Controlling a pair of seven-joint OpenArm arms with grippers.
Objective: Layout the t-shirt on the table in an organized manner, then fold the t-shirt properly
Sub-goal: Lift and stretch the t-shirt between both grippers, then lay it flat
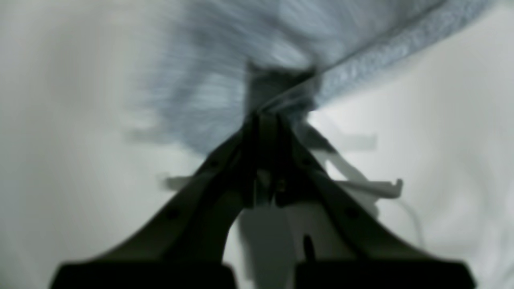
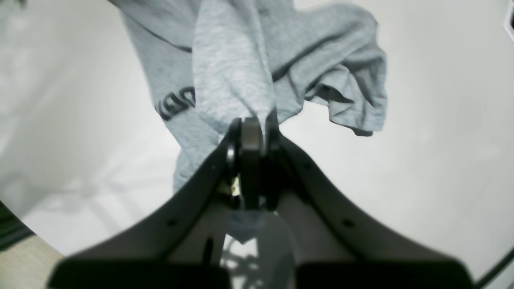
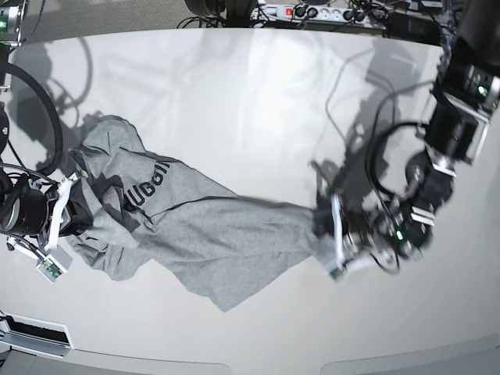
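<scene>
Base view shows me the t-shirt (image 3: 195,234) bunched on the tabletop (image 3: 258,94), unfolded, my left tool (image 3: 326,234) and right tool (image 3: 70,211) each clamped on cloth; spreading barely begun.

One t-shirt (image 3: 211,226), one table (image 3: 258,94), two hands

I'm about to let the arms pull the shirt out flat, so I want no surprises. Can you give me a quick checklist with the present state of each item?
1. Right gripper shut on the t-shirt: ok.
2. Left gripper shut on the shirt's edge: ok, though blurred.
3. Shirt spread flat: not ok, bunched near the right gripper.
4. Lettering facing up: ok.
5. Bare table to spread over: ok.
6. Which shirt parts are gripped: cannot tell.
</scene>
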